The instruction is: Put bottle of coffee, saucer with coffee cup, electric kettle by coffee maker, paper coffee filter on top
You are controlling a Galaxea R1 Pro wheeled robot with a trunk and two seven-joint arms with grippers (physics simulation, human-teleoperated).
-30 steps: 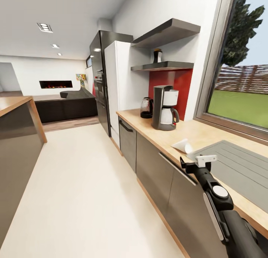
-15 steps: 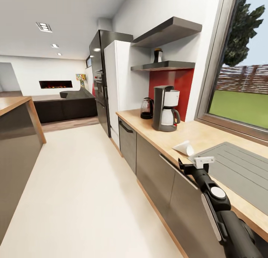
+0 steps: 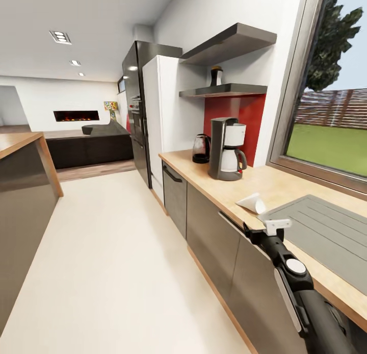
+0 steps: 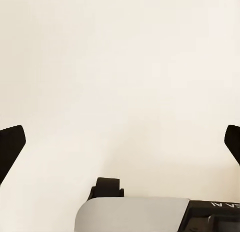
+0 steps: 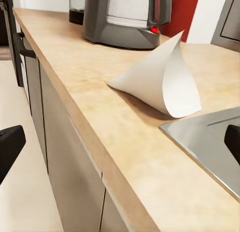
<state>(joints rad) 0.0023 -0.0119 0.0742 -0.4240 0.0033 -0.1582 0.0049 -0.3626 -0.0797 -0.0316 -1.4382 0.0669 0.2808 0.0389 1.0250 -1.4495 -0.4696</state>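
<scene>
The coffee maker [image 3: 227, 149] stands on the kitchen countertop [image 3: 204, 178] by the red wall, and the electric kettle [image 3: 201, 148] is right beside it. On the thin kitchen shelf [image 3: 224, 92] above them sits the bottle of coffee [image 3: 216, 76]. A paper coffee filter [image 3: 252, 203] lies on its side near the sink's corner. My right gripper [image 3: 258, 232] hovers at the counter's front edge, a short way short of the filter [image 5: 162, 79], open and empty [image 5: 120, 147]. My left gripper [image 4: 120, 142] is open over bare floor. The saucer and coffee cup are out of view.
A steel sink drainboard [image 3: 326, 231] is set into the counter just past the filter. A thicker dark shelf [image 3: 232, 42] hangs above the thin one. A tall white cabinet and black fridge [image 3: 148, 114] close the counter's far end. An island counter [image 3: 20, 191] stands across the wide floor.
My right arm has sunk a little and drawn back toward the counter's front edge. The view has shifted slightly; the things on the counter have stayed put.
</scene>
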